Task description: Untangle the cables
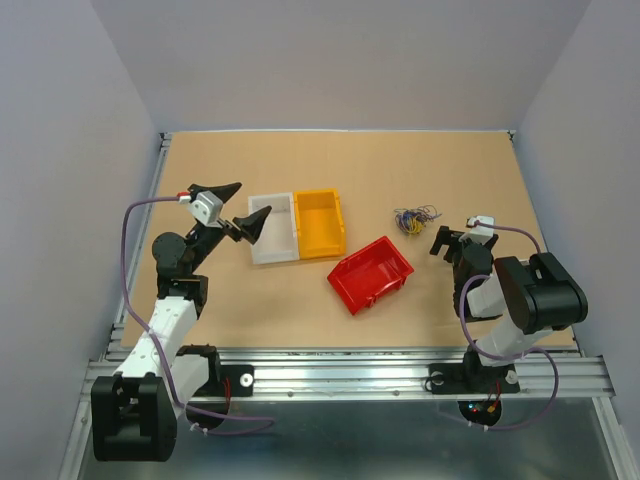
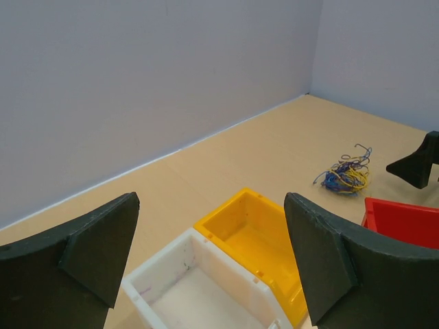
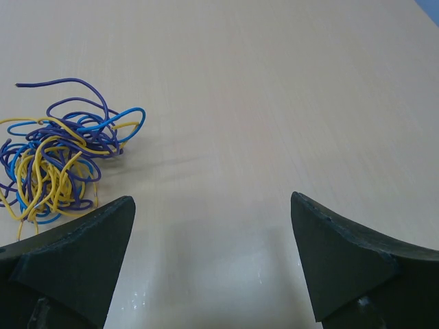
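Top external view showed the cables (image 1: 416,219) as one small knot lying on the tabletop (image 1: 400,160), right of centre. They sat beyond the red bin (image 1: 355,287) and just ahead and to the left of the right gripper (image 1: 450,238), apart from it. From there the bunch looked a little wider than deep, its long axis running roughly left to right, with loose loops poking out toward the right.

The strands were too fine to sort out from above. The right wrist view showed what that view could not: purple, blue and yellow wires (image 3: 58,168) wound through each other. One purple end stuck out toward the upper left, and a blue loop reached to the right. The right gripper (image 3: 211,202) was spread wide with nothing between its jaws, and the tangle lay off its left finger — not between the two.

The left wrist view took in the bins together. A white bin (image 2: 154,274) and a yellow bin (image 2: 226,218) stood side by side, touching, and a corner of the red bin (image 2: 405,216) showed at the right. The cables (image 2: 345,177) lay far off, with a dark end hooked upward on their far side. The left gripper (image 2: 212,205) was released too, held above the tabletop near the white bin (image 1: 272,258), well apart from the tangle.
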Controlling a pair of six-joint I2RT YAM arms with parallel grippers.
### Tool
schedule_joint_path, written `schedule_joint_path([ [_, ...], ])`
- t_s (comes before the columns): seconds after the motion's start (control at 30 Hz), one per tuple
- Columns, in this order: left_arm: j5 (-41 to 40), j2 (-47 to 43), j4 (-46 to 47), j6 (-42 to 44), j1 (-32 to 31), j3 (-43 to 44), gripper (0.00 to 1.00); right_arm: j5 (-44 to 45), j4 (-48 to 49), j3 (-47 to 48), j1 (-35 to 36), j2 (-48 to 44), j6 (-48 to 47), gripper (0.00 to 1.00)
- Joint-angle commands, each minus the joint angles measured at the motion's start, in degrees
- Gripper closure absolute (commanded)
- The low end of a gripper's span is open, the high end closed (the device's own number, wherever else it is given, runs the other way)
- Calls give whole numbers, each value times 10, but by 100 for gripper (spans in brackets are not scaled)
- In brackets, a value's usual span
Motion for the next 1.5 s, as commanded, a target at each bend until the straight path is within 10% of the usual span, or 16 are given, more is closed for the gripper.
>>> schedule_joint_path([
  [0.0, 81, 5, 36, 28, -5, 18, 1, 15, 65, 14, -1, 2, 2, 0],
  [0.17, 123, 39, -59, 113, -55, 58, 1, -16, 61, 10, -1, -21, -10, 0],
  [0.33, 96, 35, -93, 163, -86, 57, 1, 128, -414, 197, 0, -170, 159, 0],
  [0.4, 88, 25, -93, 172, -92, 51, 1, 38, -504, 230, 0, -184, 196, 0],
  [0.87, 60, 18, -105, 194, -107, 50, 1, -117, -506, 272, -1, -68, 315, 6],
  [1.1, 53, 23, -109, 200, -109, 52, 1, -161, -454, 297, 1, 14, 318, 37],
  [1.27, 54, 34, -119, 206, -115, 57, 1, -210, -447, 294, 1, -17, 302, 95],
  [1.47, 21, 64, -124, 215, -141, 72, 1, -208, -491, 290, 1, -125, 272, 99],
])
